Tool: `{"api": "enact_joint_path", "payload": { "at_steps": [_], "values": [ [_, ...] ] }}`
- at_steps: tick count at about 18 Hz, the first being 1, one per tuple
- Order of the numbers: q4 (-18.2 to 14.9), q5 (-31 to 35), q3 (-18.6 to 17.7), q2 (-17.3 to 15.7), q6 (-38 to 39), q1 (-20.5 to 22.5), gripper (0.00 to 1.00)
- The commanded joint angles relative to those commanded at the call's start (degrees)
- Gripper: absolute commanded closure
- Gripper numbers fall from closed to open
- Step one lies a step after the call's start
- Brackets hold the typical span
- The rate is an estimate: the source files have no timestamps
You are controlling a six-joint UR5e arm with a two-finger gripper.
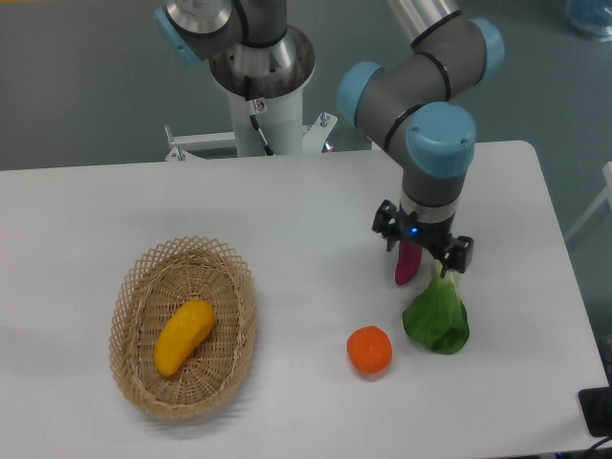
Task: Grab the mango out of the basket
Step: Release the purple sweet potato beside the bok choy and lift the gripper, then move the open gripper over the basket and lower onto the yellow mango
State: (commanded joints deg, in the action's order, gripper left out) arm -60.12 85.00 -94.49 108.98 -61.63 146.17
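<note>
The yellow-orange mango (184, 337) lies slanted in the middle of the oval wicker basket (134, 282) at the table's front left. Far to its right, my gripper (423, 239) hangs over the table with its two black fingers spread wide, open and holding nothing. It hovers just above the upper end of a small dark-red vegetable (408, 266). A wide stretch of white table separates the gripper from the basket.
A round orange fruit (369, 350) sits front of centre-right, and a green leafy vegetable (437, 316) lies just right of it, below the gripper. The robot's base column (260, 72) stands at the table's far edge. A dark object (597, 411) shows at the right corner.
</note>
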Motion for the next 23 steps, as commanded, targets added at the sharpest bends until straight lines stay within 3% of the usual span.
{"api": "enact_joint_path", "payload": {
  "at_steps": [11, 23],
  "values": [
    [0.3, -1.1, 1.3, 1.1, 15.4, -14.8, 0.0],
    [0.7, -1.0, 1.4, 4.7, 23.9, -24.1, 0.0]
  ]
}}
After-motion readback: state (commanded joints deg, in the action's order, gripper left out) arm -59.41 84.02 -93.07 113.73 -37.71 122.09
